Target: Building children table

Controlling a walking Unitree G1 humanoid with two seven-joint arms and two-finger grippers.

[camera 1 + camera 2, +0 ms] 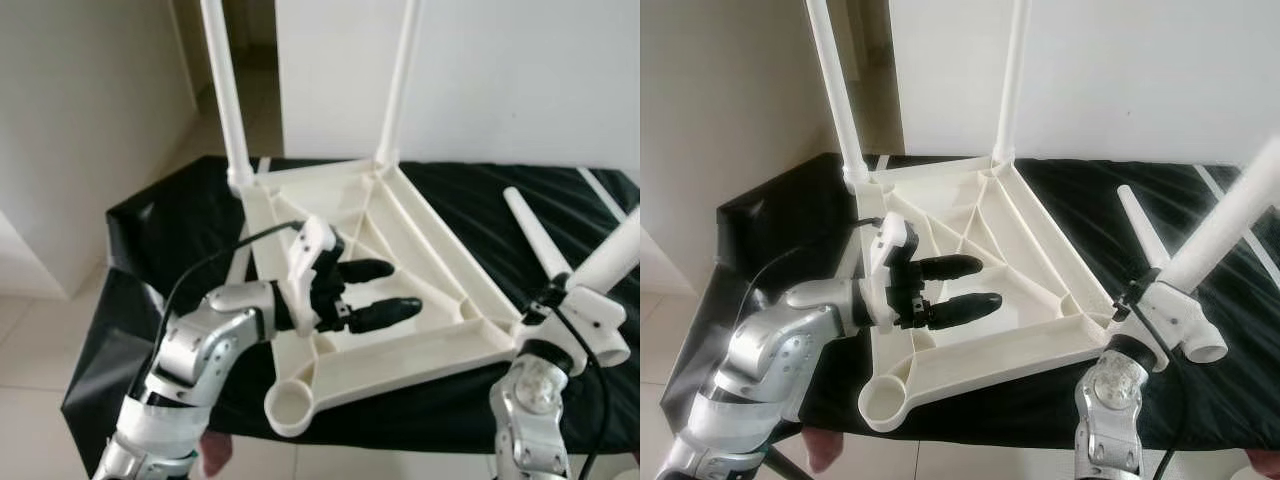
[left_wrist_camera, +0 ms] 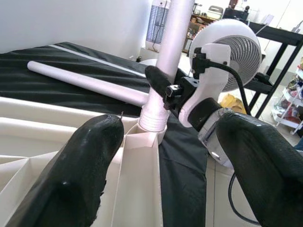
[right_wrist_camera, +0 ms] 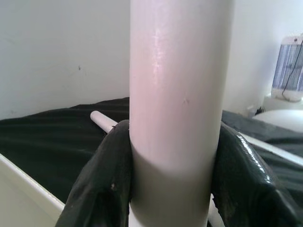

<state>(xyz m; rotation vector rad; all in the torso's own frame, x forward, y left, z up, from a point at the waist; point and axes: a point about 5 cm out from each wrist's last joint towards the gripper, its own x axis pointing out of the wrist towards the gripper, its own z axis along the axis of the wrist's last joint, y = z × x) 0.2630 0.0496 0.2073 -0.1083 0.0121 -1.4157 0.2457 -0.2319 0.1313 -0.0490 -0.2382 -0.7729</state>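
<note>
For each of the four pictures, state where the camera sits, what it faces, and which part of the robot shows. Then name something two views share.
Left eye view: on the head, looking down at the upturned tabletop; both arms show.
Right eye view: the same scene.
Left wrist view: along the open left gripper toward the right gripper.
Right wrist view: along the right gripper's fingers, clamped round the table leg.
Shared: that leg shows in both wrist views.

walls: white (image 1: 480,70) | floor: pale tiles (image 1: 30,370) | black shelf rack (image 2: 279,52) | white fan (image 2: 236,47)
</note>
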